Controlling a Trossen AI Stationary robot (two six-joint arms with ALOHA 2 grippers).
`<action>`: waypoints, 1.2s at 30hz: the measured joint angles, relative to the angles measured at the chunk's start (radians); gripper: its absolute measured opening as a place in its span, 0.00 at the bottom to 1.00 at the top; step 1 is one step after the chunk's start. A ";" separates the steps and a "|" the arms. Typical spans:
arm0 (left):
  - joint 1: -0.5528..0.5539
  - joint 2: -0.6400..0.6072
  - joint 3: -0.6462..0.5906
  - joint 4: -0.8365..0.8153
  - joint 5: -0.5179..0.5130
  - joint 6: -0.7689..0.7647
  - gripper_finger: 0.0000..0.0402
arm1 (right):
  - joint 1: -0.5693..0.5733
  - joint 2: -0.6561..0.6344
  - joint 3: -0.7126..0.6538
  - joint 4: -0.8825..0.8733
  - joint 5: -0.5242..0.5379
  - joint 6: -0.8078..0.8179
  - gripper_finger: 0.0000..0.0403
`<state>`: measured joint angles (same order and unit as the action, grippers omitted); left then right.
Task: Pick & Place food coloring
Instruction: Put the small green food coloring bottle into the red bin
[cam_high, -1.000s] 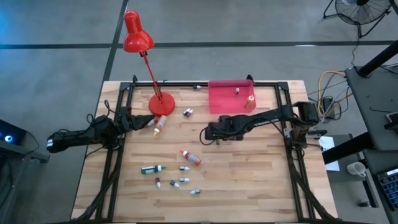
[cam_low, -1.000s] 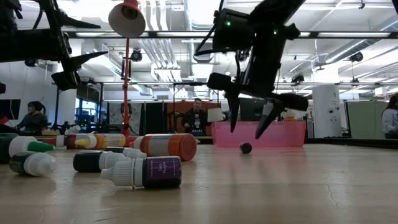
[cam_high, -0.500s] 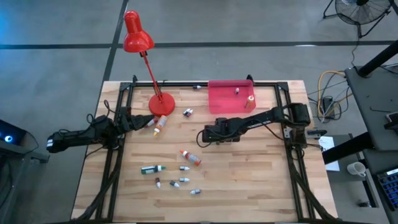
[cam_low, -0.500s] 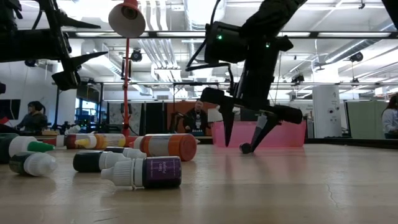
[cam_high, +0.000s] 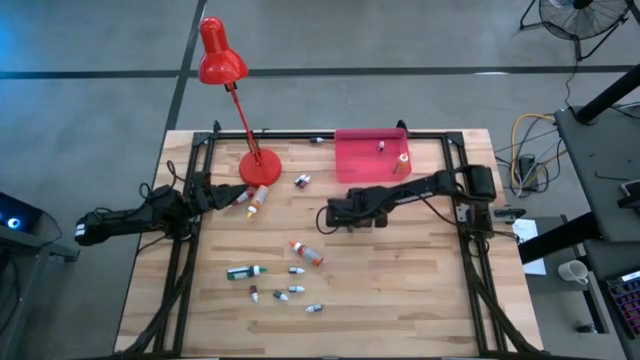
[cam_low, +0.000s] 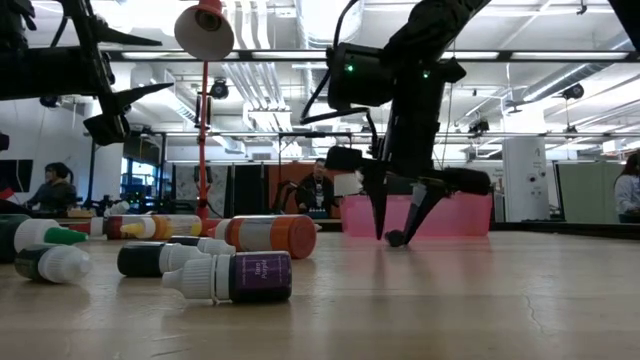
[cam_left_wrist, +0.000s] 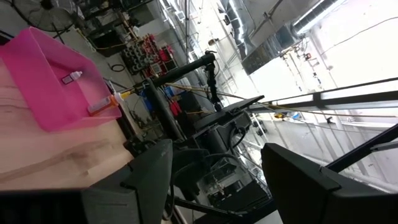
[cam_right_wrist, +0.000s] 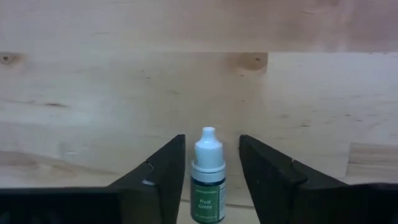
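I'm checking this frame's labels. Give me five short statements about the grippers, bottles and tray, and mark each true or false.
1. The right gripper has a small green-labelled bottle between its fingers. True.
2. The pink tray is empty. False: two bottles lie in it.
3. The left gripper hangs near the red lamp's base, open and holding nothing. True.
4. The bottle between the right gripper's fingers has a red cap. False: its cap is white.
5. Most loose bottles lie right of the right gripper. False: they lie to its left.
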<state>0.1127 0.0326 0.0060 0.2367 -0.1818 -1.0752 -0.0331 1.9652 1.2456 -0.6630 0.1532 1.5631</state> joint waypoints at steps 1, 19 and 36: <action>0.000 0.000 0.000 0.000 0.000 0.000 0.55 | -0.004 0.000 0.001 -0.005 -0.008 0.000 0.33; 0.000 0.000 0.000 0.000 0.000 0.002 0.55 | -0.072 -0.002 0.026 -0.051 -0.178 -0.122 0.12; 0.000 0.000 0.000 0.000 0.000 0.000 0.55 | 0.149 -0.130 0.065 -0.093 0.568 -0.007 0.11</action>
<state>0.1126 0.0326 0.0059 0.2366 -0.1820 -1.0748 0.1160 1.8356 1.3104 -0.7563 0.7216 1.5557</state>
